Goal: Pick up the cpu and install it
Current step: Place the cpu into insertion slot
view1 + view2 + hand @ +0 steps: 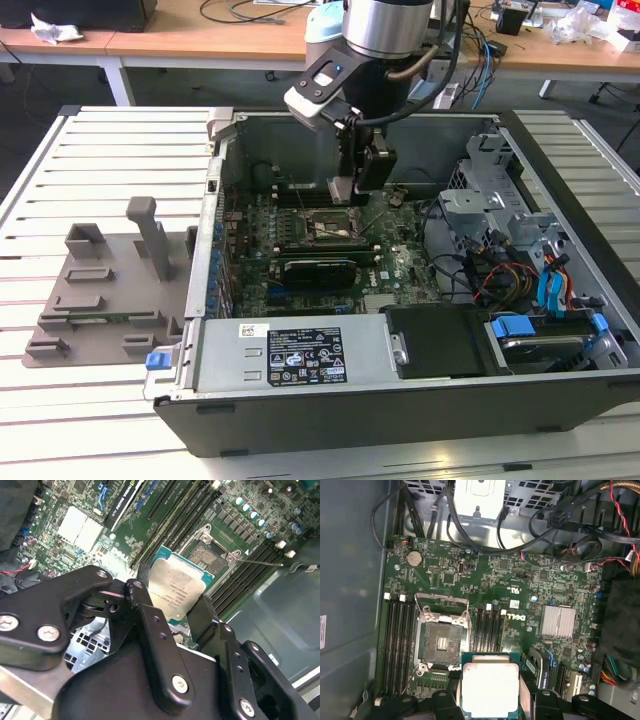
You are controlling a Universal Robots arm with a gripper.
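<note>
One cpu (490, 687), one gripper (358, 186), one computer case (400, 420), one motherboard (520, 580), one socket frame (440, 642), one grey tray (100, 300), one coin battery (413, 557) and one silver heatsink (558, 621) are counted.

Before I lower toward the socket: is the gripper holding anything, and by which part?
The cpu, clamped at two opposite edges between the fingers of the gripper.

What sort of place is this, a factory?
Probably a robotics lab or workshop: an open computer case sits on a slatted table, wooden desks strewn with cables stand behind, and the gripper holds the cpu over the motherboard.
</note>
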